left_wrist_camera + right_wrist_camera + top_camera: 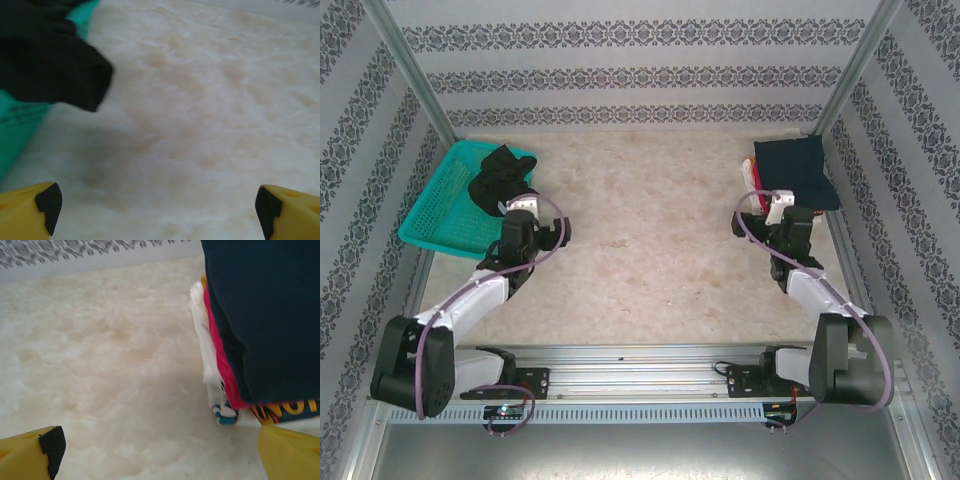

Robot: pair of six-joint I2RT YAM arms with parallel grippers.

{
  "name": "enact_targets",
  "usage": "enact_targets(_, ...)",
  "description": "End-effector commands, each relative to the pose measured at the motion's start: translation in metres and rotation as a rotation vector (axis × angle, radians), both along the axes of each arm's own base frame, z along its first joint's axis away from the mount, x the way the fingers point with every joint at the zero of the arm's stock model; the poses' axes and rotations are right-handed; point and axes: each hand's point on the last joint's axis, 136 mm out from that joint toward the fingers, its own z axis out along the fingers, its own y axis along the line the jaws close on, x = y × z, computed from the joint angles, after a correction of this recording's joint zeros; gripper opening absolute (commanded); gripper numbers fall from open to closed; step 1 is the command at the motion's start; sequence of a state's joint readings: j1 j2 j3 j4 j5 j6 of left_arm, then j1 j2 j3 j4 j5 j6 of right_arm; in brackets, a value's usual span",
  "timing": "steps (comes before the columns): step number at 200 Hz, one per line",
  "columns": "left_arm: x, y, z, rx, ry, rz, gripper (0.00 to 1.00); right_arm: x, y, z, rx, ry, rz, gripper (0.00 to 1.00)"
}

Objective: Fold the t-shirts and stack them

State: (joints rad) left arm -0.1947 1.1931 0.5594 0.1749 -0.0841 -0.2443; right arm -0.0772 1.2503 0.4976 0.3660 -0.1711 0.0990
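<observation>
On the table (650, 250), the navy t-shirt (802, 165) lies folded atop the pinkish-red t-shirt (221, 357), far right; the black t-shirt (498, 175) sits crumpled in the teal basket (438, 215), far left. Left gripper (157, 207) and right gripper (157, 450): jaws wide apart, empty. Risk: a deep pinch could snag basket mesh and drag it.

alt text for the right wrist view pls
Folded navy t-shirt at right, stacked on a pink-red t-shirt and white cloth that show at its left edge, on a beige table. The right gripper is open, its yellow fingers at the bottom corners, holding nothing.
</observation>
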Motion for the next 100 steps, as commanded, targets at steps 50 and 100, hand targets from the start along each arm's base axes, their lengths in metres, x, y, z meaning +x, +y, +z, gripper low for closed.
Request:
enact_targets(50,-0.01,0.054,-0.013,0.214,-0.218,0.077,1.0,0.018,0.006,-0.015,-0.106,-0.171,0.002,0.98)
enact_targets(100,0.012,0.05,-0.02,0.27,-0.191,-0.011,1.0,0.021,0.015,-0.025,-0.146,-0.16,0.026,0.98)
